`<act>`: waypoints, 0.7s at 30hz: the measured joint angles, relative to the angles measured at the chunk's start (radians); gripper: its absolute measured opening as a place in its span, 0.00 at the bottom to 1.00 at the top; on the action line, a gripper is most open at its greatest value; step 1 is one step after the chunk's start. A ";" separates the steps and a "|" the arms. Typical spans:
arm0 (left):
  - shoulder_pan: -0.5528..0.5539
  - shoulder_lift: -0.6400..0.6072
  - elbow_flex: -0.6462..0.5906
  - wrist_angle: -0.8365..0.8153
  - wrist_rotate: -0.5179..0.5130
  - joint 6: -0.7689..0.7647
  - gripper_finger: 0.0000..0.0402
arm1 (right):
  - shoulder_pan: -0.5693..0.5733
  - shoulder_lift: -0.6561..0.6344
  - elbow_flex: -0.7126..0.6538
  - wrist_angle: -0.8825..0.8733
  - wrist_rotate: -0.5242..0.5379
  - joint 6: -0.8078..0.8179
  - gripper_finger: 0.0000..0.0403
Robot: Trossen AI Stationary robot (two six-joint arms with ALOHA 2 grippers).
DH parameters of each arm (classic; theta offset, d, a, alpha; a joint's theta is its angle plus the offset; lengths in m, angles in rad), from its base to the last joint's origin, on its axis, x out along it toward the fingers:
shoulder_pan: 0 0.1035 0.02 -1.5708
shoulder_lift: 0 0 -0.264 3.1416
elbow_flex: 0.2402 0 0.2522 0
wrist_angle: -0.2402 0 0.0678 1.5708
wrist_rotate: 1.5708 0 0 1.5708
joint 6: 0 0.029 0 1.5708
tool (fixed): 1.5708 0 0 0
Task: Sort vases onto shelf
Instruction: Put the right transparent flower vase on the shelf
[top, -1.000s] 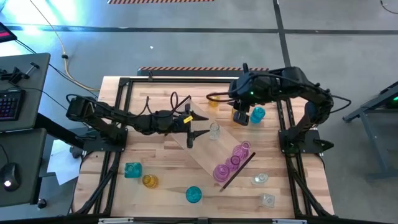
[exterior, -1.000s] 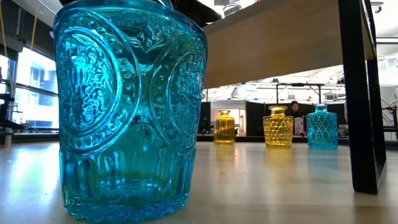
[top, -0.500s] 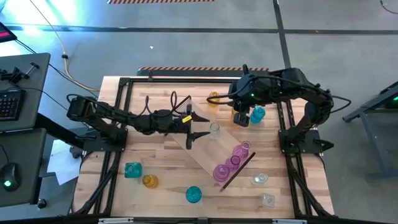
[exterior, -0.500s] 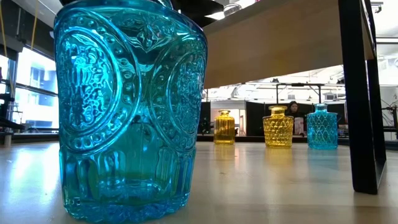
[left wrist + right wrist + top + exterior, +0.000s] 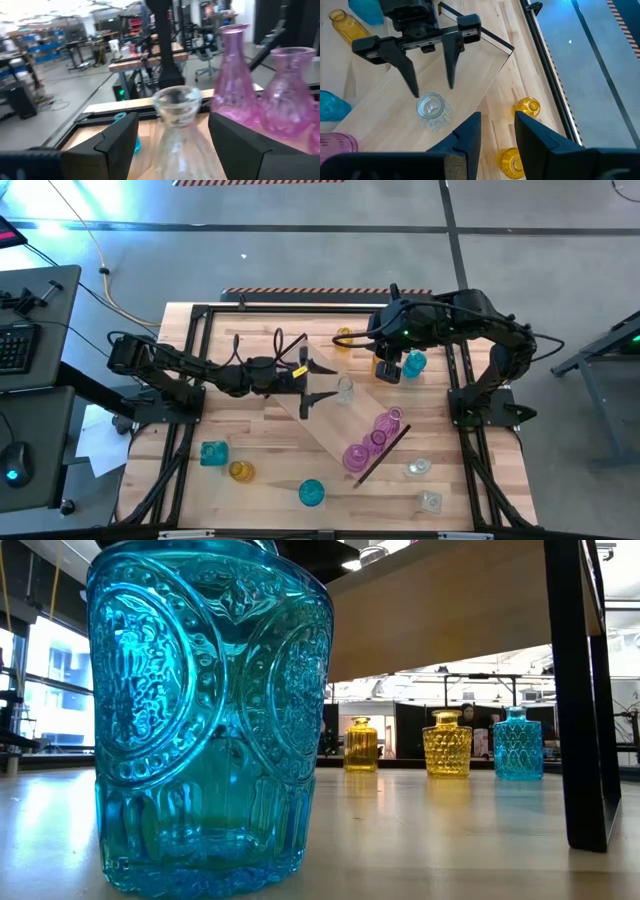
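Glass is looking rigid, slick and chip-prone: the clear vase [image 5: 345,388] is standing upright on the shelf [image 5: 335,425] just ahead of the left end effector [image 5: 322,381], fingers spread wide and empty, so gripping the narrow neck seems safest.

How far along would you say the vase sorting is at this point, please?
Done: three pink vases and a clear vase stand on the shelf. In hand: the left gripper, jaws open, flanks that clear vase. Left: teal vases, yellow vases and clear ones still on the table.
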 joint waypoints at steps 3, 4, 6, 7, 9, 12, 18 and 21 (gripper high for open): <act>0.000 0.000 0.000 0.000 -0.042 -0.007 0.59 | 0.000 0.000 0.000 0.000 0.000 -0.003 0.25; 0.000 0.000 0.000 0.000 -0.047 -0.022 0.58 | 0.000 0.000 0.000 0.000 0.000 -0.003 0.25; 0.000 0.000 0.000 0.002 -0.049 -0.059 0.58 | 0.000 0.000 0.000 0.000 0.000 -0.004 0.25; 0.000 0.000 0.000 0.002 -0.049 -0.072 0.58 | 0.000 0.000 0.000 0.000 0.000 -0.007 0.25; -0.001 0.000 0.000 0.002 -0.049 -0.086 0.58 | 0.000 0.000 0.000 0.000 0.001 -0.010 0.25; -0.007 0.000 0.000 0.002 -0.049 -0.089 0.59 | 0.000 0.000 0.000 0.000 0.005 -0.011 0.25; -0.008 0.000 0.000 0.002 -0.045 -0.114 0.64 | 0.000 0.000 0.000 0.000 0.005 -0.011 0.25; -0.008 0.012 0.001 0.011 -0.045 -0.134 0.69 | 0.000 0.000 0.000 0.000 0.005 -0.011 0.25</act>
